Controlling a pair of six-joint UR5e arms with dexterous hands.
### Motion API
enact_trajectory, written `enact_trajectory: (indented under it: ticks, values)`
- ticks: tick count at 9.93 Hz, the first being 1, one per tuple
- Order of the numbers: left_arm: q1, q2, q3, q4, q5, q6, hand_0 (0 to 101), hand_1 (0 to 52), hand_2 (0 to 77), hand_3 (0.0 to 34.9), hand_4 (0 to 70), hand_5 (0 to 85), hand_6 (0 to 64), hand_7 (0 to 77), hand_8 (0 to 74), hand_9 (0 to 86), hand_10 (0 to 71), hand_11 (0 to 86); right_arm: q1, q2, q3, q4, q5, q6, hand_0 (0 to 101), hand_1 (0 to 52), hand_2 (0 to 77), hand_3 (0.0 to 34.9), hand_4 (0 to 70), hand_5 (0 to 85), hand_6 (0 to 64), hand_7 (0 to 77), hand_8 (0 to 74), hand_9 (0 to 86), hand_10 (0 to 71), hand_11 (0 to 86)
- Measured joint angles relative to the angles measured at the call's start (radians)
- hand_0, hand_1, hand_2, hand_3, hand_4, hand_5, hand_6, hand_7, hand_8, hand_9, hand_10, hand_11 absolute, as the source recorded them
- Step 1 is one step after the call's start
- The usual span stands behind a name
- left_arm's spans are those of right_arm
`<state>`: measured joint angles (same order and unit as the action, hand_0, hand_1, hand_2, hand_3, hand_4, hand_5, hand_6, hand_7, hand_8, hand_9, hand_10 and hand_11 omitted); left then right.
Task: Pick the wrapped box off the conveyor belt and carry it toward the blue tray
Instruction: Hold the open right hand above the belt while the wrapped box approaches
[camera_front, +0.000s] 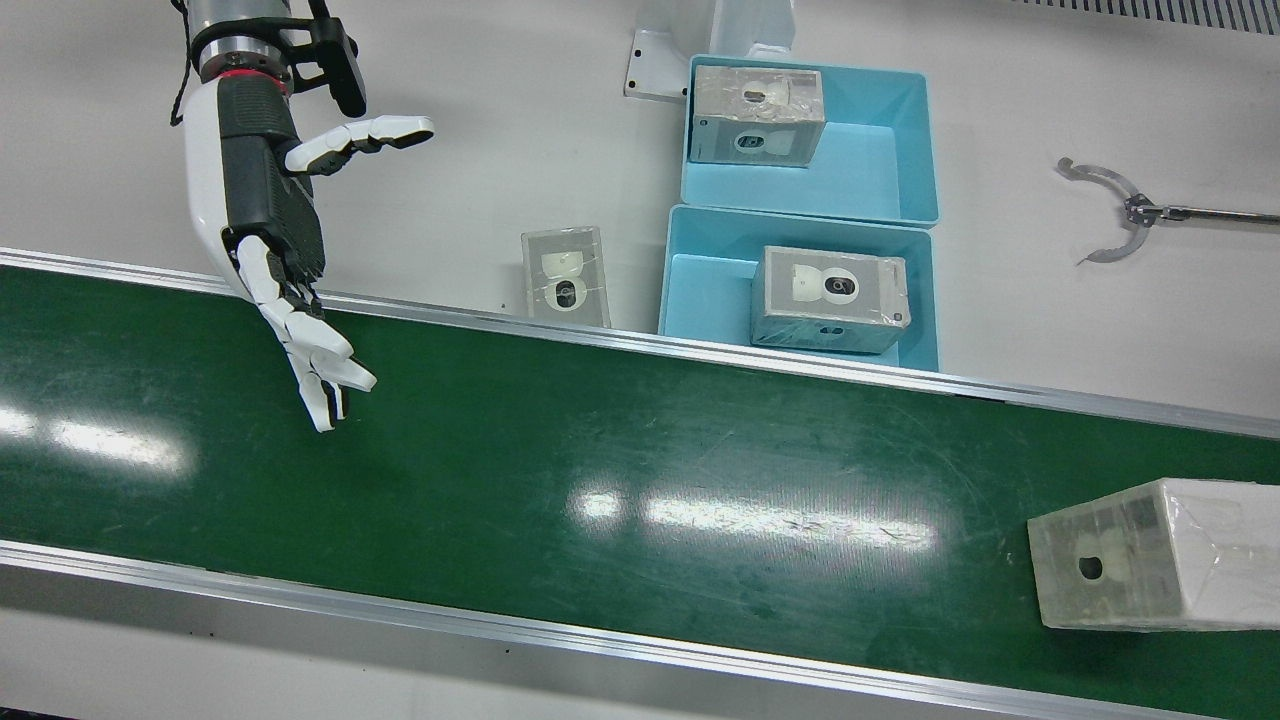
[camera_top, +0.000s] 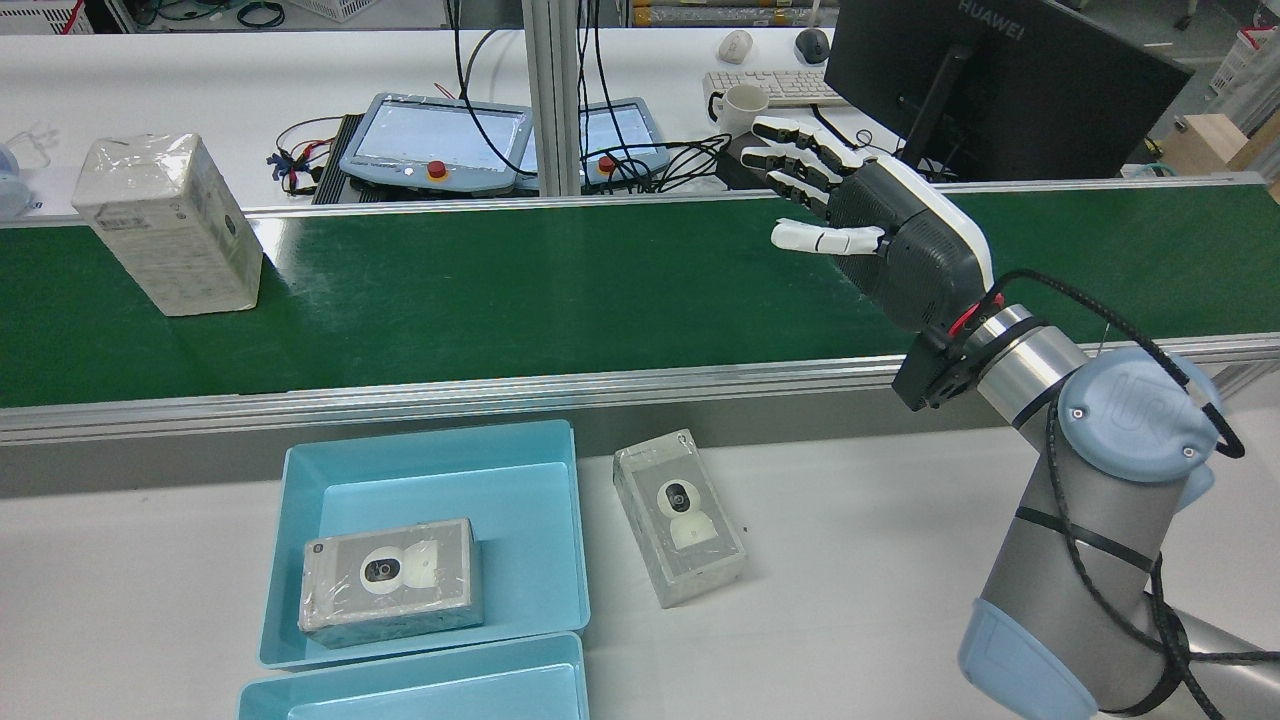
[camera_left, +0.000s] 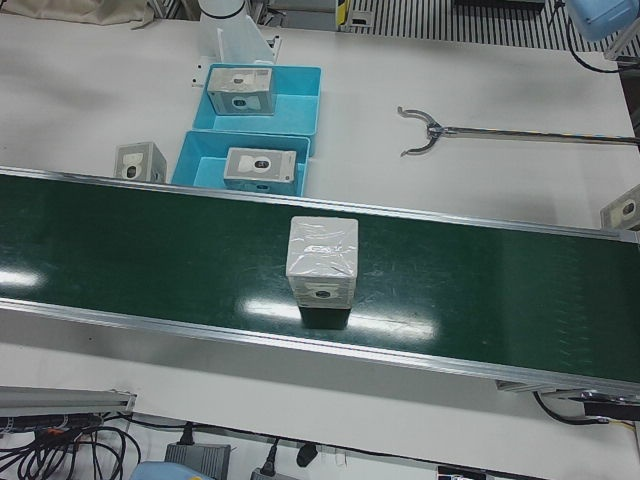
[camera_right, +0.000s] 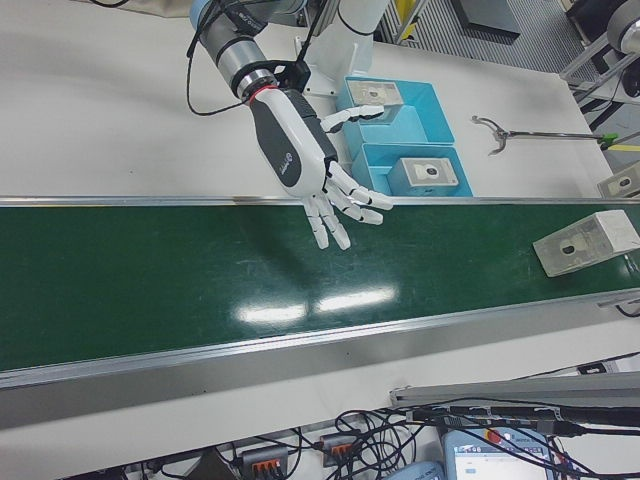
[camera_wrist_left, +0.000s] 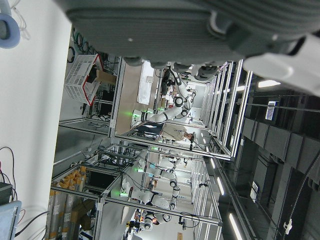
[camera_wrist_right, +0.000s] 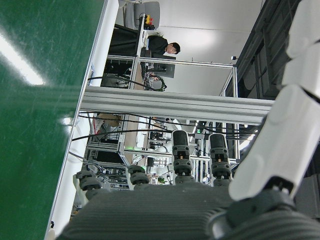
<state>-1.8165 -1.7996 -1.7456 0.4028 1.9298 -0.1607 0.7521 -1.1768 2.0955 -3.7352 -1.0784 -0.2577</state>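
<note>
While the left hand (camera_wrist_left: 200, 30) shows only partly, it is open and empty.

Right hand (camera_front: 275, 250) hangs spread open over the green belt (camera_front: 560, 480), wrapped box (camera_front: 1150, 555) sits way off at the far end, 2 blue trays (camera_front: 880, 170) each hold 1 box.

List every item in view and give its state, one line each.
Box on belt: standing on the green belt, untouched.
Right hand: open, empty, above the belt.
Left hand: only partly seen, open, empty.
Near tray: holds one box.
Far tray: holds one box.
Box on table: lying flat beside the near tray.
Reacher tool: lying on the table.
</note>
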Motion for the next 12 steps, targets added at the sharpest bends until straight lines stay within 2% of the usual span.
enact_trajectory:
  ticks: [3, 4, 8, 9, 11, 12]
  values:
    - [0.0, 0.0, 0.0, 0.0, 0.0, 0.0, 0, 0.0, 0.5, 0.0, 0.0, 1.1, 0.0, 0.5, 0.5, 0.0, 0.0, 0.0, -0.001, 0.0, 0.0, 0.0, 0.0, 0.0, 39, 8.2, 14.7, 30.4, 6.0, 20.2, 0.0, 21.8, 1.1, 7.6, 3.3, 5.4]
    - [0.0, 0.0, 0.0, 0.0, 0.0, 0.0, 0, 0.0, 0.5, 0.0, 0.0, 0.5, 0.0, 0.5, 0.0, 0.5, 0.0, 0.0, -0.002, 0.0, 0.0, 0.0, 0.0, 0.0, 39, 10.4, 14.2, 30.5, 6.0, 20.2, 0.0, 21.8, 1.1, 7.6, 3.3, 5.4]
    - [0.0, 0.0, 0.0, 0.0, 0.0, 0.0, 0, 0.0, 1.1, 0.0, 0.0, 0.5, 0.0, 0.5, 0.5, 0.0, 0.5, 0.0, 0.003, 0.001, -0.003, 0.0, 0.0, 0.0, 39, 9.8, 15.3, 30.7, 6.0, 20.2, 0.0, 21.8, 1.1, 7.6, 3.3, 5.4]
    - [0.0, 0.0, 0.0, 0.0, 0.0, 0.0, 0, 0.0, 1.1, 0.0, 0.0, 0.5, 0.0, 0.5, 0.5, 0.0, 0.5, 0.0, 0.006, 0.006, -0.019, 0.002, 0.0, 0.0, 39, 9.8, 15.3, 30.7, 6.0, 20.2, 0.0, 21.8, 1.1, 7.6, 3.3, 5.4]
    - [0.0, 0.0, 0.0, 0.0, 0.0, 0.0, 0, 0.0, 0.5, 0.0, 0.0, 0.5, 0.0, 0.5, 0.5, 0.0, 0.0, 0.0, 0.033, 0.069, -0.111, 0.007, 0.003, 0.001, 40, 9.8, 14.7, 30.5, 6.0, 18.5, 0.0, 21.8, 1.1, 7.6, 3.8, 6.0]
    - [0.0, 0.0, 0.0, 0.0, 0.0, 0.0, 0, 0.0, 0.5, 0.0, 0.0, 0.5, 0.0, 0.5, 0.5, 0.0, 0.0, 0.0, 0.046, 0.113, -0.159, 0.009, 0.005, -0.002, 43, 12.0, 13.6, 30.2, 7.6, 18.5, 0.0, 21.8, 1.1, 7.6, 3.8, 6.0]
